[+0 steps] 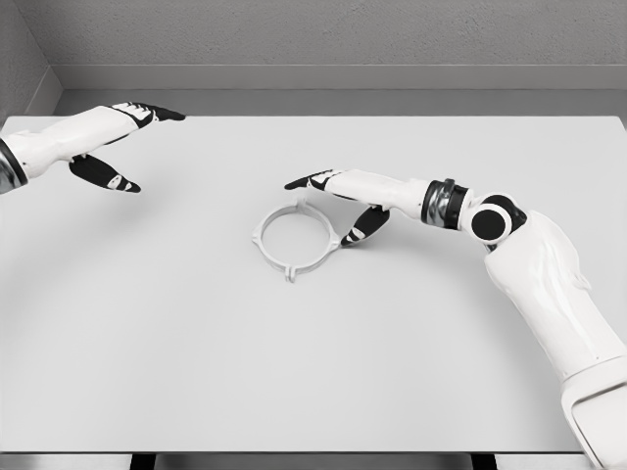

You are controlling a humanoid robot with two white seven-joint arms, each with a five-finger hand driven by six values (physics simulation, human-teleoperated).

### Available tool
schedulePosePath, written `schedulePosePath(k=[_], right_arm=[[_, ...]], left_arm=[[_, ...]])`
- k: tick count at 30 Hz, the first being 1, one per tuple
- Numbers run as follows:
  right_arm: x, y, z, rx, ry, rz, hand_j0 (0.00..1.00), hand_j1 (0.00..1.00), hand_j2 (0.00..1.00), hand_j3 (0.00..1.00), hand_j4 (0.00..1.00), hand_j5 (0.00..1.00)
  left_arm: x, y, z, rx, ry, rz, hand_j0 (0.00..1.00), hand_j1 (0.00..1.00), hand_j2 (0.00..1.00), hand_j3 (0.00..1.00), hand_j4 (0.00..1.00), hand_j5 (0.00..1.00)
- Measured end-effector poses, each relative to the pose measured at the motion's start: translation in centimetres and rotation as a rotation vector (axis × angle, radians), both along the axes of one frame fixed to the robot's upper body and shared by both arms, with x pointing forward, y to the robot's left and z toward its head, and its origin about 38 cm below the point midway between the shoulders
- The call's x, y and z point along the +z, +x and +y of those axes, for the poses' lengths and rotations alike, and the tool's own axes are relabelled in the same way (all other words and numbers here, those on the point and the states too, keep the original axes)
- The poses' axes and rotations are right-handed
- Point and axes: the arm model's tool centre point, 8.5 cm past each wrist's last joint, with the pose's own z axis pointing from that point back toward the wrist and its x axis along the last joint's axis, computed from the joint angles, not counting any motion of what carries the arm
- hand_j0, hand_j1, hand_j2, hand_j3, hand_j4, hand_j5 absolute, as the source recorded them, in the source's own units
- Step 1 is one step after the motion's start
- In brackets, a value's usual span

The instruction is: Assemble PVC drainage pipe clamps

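Ring [297,238] of white plastic, the clamp piece, lies flat on the grey table [196,343] just left of the table's middle. It is round with small tabs jutting from its rim, one toward the near side and one at the right, so it has no long axis to line up with; any approach meets the same curve.

Right hand [345,201] sits at the ring's far-right edge. Fingers are stretched out and relaxed, grasping nothing: index points left over the far rim, thumb hangs down beside the right-hand tab. Whether the thumb tip touches the tab cannot be told from this view; it is just beside it at the least. Ring lies left and slightly near of the palm.

Left hand [118,147] hovers at the far left of the table, well apart from the ring, fingers likewise spread, holding nothing.

Judgement: right hand is plainly the nearer. A pinch would likely close index and thumb across the right rim.
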Motion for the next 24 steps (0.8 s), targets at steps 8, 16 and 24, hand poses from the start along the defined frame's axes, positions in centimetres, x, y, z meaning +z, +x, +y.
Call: schedulePosePath(k=[8, 16, 24], right_arm=[[0.10, 0.01, 0.29, 0.004, 0.004, -0.002, 1.00, 1.00, 1.00, 1.00, 1.00, 1.00], [-0.03, -0.13, 0.69, 0.016, -0.002, 0.000, 1.00, 1.00, 1.00, 1.00, 1.00, 1.00], [0.21, -0.08, 0.98, 0.023, -0.004, -0.006, 1.00, 1.00, 1.00, 1.00, 1.00, 1.00]], left_arm=[[-0.01, 0.01, 0.04, 0.001, 0.000, 0.001, 1.00, 1.00, 1.00, 1.00, 1.00, 1.00], [0.11, 0.04, 0.21, 0.006, -0.003, -0.002, 1.00, 1.00, 1.00, 1.00, 1.00, 1.00], [0.27, 0.07, 0.37, 0.011, -0.006, -0.006, 1.00, 1.00, 1.00, 1.00, 1.00, 1.00]])
